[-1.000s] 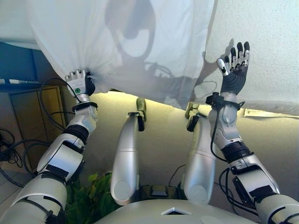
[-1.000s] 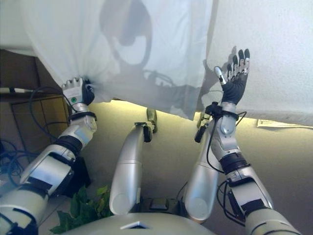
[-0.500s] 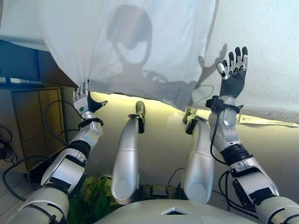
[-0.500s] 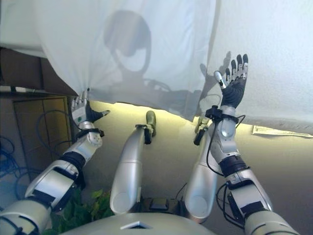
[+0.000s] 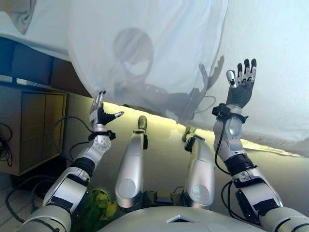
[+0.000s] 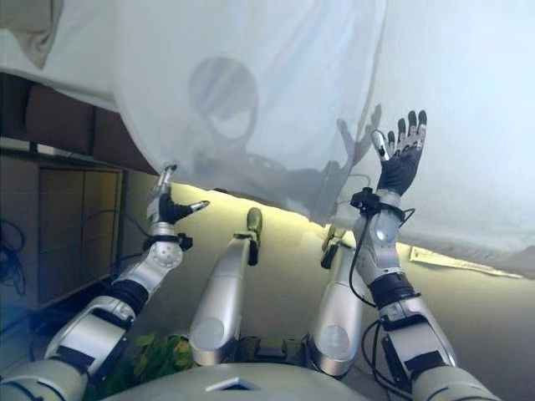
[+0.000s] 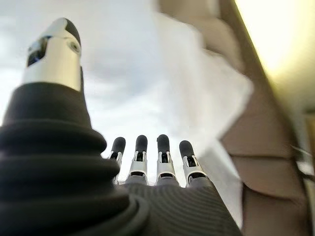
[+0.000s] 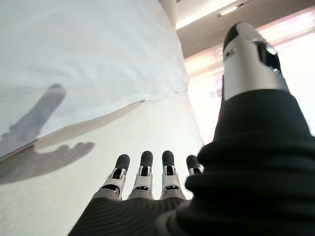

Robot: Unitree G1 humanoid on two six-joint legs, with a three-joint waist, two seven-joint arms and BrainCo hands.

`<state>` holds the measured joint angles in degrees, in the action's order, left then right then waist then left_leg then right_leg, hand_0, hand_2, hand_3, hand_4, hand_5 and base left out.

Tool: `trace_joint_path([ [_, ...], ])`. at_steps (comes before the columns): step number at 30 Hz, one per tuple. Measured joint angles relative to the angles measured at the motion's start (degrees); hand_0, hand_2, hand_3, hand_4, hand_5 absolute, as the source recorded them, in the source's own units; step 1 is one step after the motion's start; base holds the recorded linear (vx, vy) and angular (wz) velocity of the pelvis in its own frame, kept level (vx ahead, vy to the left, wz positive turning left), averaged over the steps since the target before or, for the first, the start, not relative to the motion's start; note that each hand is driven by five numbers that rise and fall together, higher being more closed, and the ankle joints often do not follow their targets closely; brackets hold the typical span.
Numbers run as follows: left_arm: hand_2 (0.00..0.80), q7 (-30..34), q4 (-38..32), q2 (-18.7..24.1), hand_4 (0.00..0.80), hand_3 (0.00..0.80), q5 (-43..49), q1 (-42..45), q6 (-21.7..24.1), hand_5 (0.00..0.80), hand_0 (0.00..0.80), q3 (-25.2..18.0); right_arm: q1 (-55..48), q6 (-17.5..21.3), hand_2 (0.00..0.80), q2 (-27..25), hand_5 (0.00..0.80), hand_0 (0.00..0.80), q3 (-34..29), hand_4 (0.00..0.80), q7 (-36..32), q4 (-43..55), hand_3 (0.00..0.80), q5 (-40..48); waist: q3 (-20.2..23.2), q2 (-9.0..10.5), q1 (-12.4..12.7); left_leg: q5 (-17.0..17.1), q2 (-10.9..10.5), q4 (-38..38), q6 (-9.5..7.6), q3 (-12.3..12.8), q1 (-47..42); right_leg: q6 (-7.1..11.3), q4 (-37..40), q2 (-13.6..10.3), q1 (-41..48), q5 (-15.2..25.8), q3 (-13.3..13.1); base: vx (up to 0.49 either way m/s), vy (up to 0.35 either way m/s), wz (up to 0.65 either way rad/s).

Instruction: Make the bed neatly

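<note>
Hands: two, both open, neither holding anything. Left hand [image 5: 100, 113] at lower left-centre of the left eye view, fingers straight and spread, thumb out to the side, just under the hanging edge of the sheet [image 5: 145, 53]; contact with the cloth can't be confirmed. Left wrist view shows its fingers [image 7: 140, 160] straight with blurred white cloth past them. Right hand [image 5: 241, 87] at right of frame, palm up, fingers straight, over the mattress [image 5: 275, 58]; right wrist view shows its fingers [image 8: 142, 172] extended above that white surface, apart from it.

Sheet: one, white, thin, draped from the top of the frame down over the bed's near edge, lowest corner around centre. Top edge cut off by the frame. A bunched fold of cloth [image 5: 21, 14] sits in the upper left corner; can't tell if it is the same sheet.

Bed side below the sheet: dark panels at upper left, partly covered. One wooden cabinet [image 5: 34, 133] at far left, cut off by the frame edge.
</note>
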<state>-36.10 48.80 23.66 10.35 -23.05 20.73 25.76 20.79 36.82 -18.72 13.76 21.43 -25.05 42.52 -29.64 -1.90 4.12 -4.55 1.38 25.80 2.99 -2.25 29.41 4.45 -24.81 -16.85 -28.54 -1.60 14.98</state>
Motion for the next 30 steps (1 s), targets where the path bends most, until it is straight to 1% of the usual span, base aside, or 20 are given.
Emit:
trace_joint_path([
  [2, 0.000, 0.9, -1.3, 0.0, 0.000, 0.000, 0.0, 0.4, 0.4, 0.000, 0.000, 0.0, -0.2, -0.3, 0.000, 0.0, 0.000, 0.000, -0.1, 0.000, -0.3, 0.2, 0.000, 1.1, 0.0, 0.09, 0.0, 0.3, 0.3, -1.8, -0.11, -0.2, -1.9, 0.12, 2.2, 0.7, 2.1, 0.6, 0.2, 0.057, -0.139, 0.04],
  [4, 0.000, 1.6, -2.9, 0.1, 0.000, 0.000, 0.0, 1.0, 0.5, 0.000, 0.000, -0.1, -0.7, -1.0, 0.000, 0.1, 0.000, 0.000, -0.8, 0.000, -0.9, 0.5, 0.000, 1.9, 0.2, 0.29, 0.0, 1.1, 0.6, -3.8, 0.10, -0.5, -3.5, -0.01, 4.4, 1.2, 4.0, 1.3, 0.9, 0.055, -0.105, 0.03],
  [5, 0.000, 2.1, -3.1, 0.1, 0.000, 0.000, 0.0, 1.6, 0.6, 0.000, 0.000, -0.1, -1.0, -1.0, 0.000, 0.1, 0.000, 0.000, -1.0, 0.000, -1.1, 0.5, 0.000, 2.2, 0.3, 0.39, 0.0, 1.6, 0.7, -4.6, 0.46, -0.6, -4.1, -0.08, 5.5, 1.6, 4.8, 1.7, 1.2, 0.084, -0.077, 0.01],
  [7, 0.000, 3.0, -3.1, 0.1, 0.000, 0.000, 0.0, 1.8, 0.7, 0.000, 0.000, -0.1, -1.2, -1.3, 0.000, 0.1, 0.000, 0.000, -1.7, 0.000, -1.3, 1.0, 0.000, 3.0, 0.3, 0.41, 0.0, 2.1, 1.0, -6.5, 0.62, -0.5, -5.8, -0.20, 7.6, 2.2, 6.7, 2.6, 1.5, 0.101, -0.056, -0.01],
  [10, 0.000, 5.2, -3.7, 0.1, 0.000, 0.000, -1.6, 3.1, 0.7, 0.000, 0.000, -0.8, -2.5, -1.9, 0.000, 0.0, 0.000, 0.000, -2.5, 0.000, -1.7, 2.3, 0.000, 3.3, 0.5, 0.45, 0.0, 2.9, 1.2, -9.7, 0.76, -0.5, -10.0, 0.36, 11.3, 2.9, 11.2, 3.7, 1.9, 0.128, -0.025, 0.02],
  [13, 0.000, 8.1, -6.1, 0.1, 0.000, 0.000, -4.9, 6.0, 0.9, 0.000, 0.000, -2.7, -5.0, -2.8, 0.000, 0.0, 0.000, 0.000, -2.8, 0.000, -1.8, 2.3, 0.000, 3.2, 3.8, 0.68, 0.1, 3.3, 1.3, -12.1, 0.77, -0.4, -12.1, 0.74, 14.2, 3.4, 13.6, 4.2, 2.2, 0.122, -0.002, 0.03],
  [16, 0.000, 11.5, -8.5, 0.0, 0.000, 0.000, -7.0, 9.1, 1.0, 0.000, 0.000, -4.1, -7.9, -5.4, 0.000, 0.4, 0.000, 0.000, -4.2, 0.000, -3.1, 2.1, 0.000, 4.3, 5.9, 0.64, 0.2, 3.4, 1.2, -14.7, 0.77, -0.3, -16.1, 1.22, 17.7, 3.9, 18.0, 4.8, 2.5, 0.140, 0.003, 0.03],
  [19, 0.000, 16.7, -10.2, -0.1, 0.000, 0.000, -11.1, 13.4, 1.0, 0.000, 0.000, -5.5, -12.2, -7.1, 0.000, 1.5, 0.000, 0.000, -4.4, 0.000, -5.4, 1.7, 0.000, 5.5, 11.1, 0.82, 0.3, 3.4, 1.3, -17.5, 0.85, -0.2, -19.0, 1.66, 21.6, 4.6, 21.5, 5.5, 2.8, 0.098, -0.004, 0.02],
  [21, 0.000, 21.5, -12.0, -0.3, 0.000, 0.000, -14.1, 16.3, 1.0, 0.000, 0.000, -8.0, -15.5, -8.5, 0.000, 2.6, 0.000, 0.000, -5.2, 0.000, -7.9, 0.9, 0.000, 6.2, 14.1, 1.03, 0.1, 3.5, 1.5, -19.0, 1.02, -0.1, -20.1, 1.77, 23.4, 5.1, 22.6, 5.7, 2.8, 0.016, 0.004, 0.01],
  [22, 0.000, 24.4, -13.2, -0.4, 0.000, 0.000, -16.3, 18.0, 1.0, 0.000, 0.000, -9.8, -17.7, -9.8, 0.000, 2.8, 0.000, 0.000, -6.1, 0.000, -10.1, 0.9, 0.000, 6.5, 15.7, 1.29, 0.1, 3.6, 1.6, -19.6, 1.09, 0.1, -20.2, 1.77, 24.0, 5.3, 22.7, 5.7, 2.8, 0.033, -0.001, -0.02],
  [24, 0.000, 29.2, -15.7, -0.3, 0.000, 0.000, -20.3, 21.5, 0.7, 0.000, 0.000, -13.7, -21.4, -12.5, 0.000, 3.4, 0.000, 0.000, -8.7, 0.000, -14.2, 0.8, 0.000, 6.6, 16.7, 1.71, 0.0, 3.7, 1.8, -21.1, 1.35, 0.5, -22.0, 1.78, 25.0, 5.7, 24.1, 5.7, 2.7, 0.063, -0.022, -0.06],
  [25, 0.000, 31.3, -16.7, -0.2, 0.000, 0.000, -22.4, 23.1, 0.2, 0.000, 0.000, -14.8, -22.7, -14.0, 0.000, 3.2, 0.000, 0.000, -9.2, 0.000, -15.7, -0.1, 0.000, 6.6, 17.3, 2.05, -0.1, 3.8, 2.0, -21.8, 1.38, 0.6, -23.0, 1.79, 25.5, 5.8, 25.0, 5.7, 2.7, 0.068, -0.028, -0.08],
  [28, 0.000, 34.6, -18.0, -0.2, 0.000, 0.000, -26.9, 25.6, -2.1, 0.000, 0.000, -15.8, -26.6, -18.5, 0.000, 3.5, 0.000, 0.000, -9.6, 0.000, -17.6, -4.4, 0.000, 6.7, 20.2, 3.45, -0.1, 4.0, 2.5, -23.6, 1.72, 1.0, -25.2, 1.79, 26.9, 6.6, 26.7, 5.7, 2.6, 0.077, -0.028, -0.06],
  [30, 0.000, 35.7, -18.5, -0.2, 0.000, 0.000, -28.3, 26.3, -3.5, 0.000, 0.000, -15.9, -27.9, -19.5, 0.000, 4.3, 0.000, 0.000, -9.6, 0.000, -18.7, -5.5, 0.000, 8.0, 21.5, 4.13, -0.1, 4.2, 2.8, -24.9, 2.03, 1.4, -26.9, 1.78, 27.6, 6.9, 28.0, 5.7, 2.4, 0.048, -0.013, -0.10],
])
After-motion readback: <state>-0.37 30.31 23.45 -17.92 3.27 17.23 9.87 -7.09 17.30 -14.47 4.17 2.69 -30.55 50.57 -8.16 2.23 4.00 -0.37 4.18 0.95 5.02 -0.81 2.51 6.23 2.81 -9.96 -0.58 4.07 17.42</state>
